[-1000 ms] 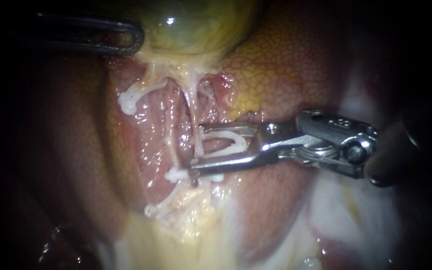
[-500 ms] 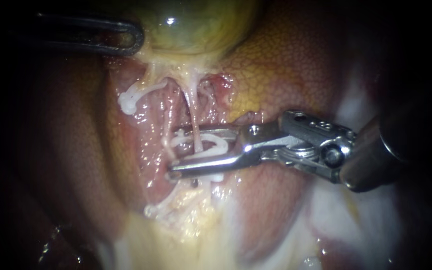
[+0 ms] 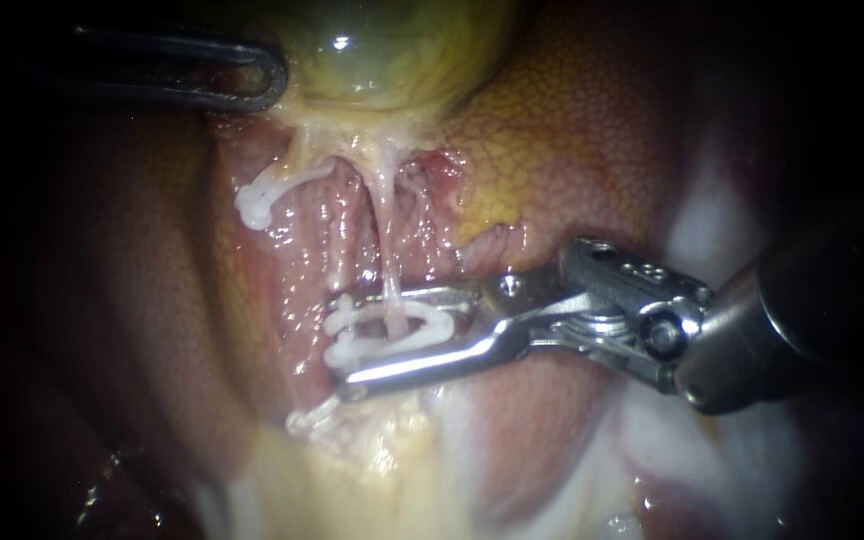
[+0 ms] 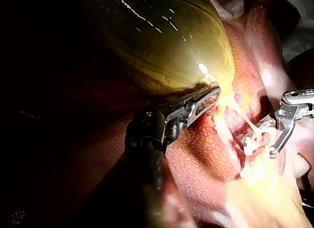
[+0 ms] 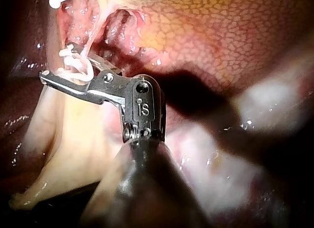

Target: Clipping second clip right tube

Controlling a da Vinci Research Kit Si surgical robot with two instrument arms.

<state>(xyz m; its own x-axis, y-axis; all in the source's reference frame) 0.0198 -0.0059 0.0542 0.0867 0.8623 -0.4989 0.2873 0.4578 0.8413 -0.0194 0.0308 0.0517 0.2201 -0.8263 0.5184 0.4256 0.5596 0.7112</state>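
My right instrument (image 3: 344,338) comes in from the right and reaches across to the middle of the view. Its two metal jaws sit one above the other with a gap between them. A white clip (image 3: 407,322) fills that gap, and both jaws press on it, one from each side. So this tool is gripping the clip.

The right tube (image 3: 385,250) is a thin pale string. It runs down from the green gallbladder (image 3: 392,50) at the far end and goes right in between the jaws. The clip sits around it there.

My right wrist view shows the same thing. The right instrument (image 5: 56,62) holds the clip (image 5: 73,66) at its tip, with the spotty orange liver (image 5: 221,36) beside it.

Far off to the left, another clip (image 3: 252,205) sits on a pale strand, well away from the jaws.

My left instrument (image 3: 270,78) comes in from the far left. Its tip lies just beside the gallbladder. In my left wrist view the left instrument (image 4: 208,96) rests right against the gallbladder (image 4: 157,46) at its edge. I cannot tell if this tool is open or closed.
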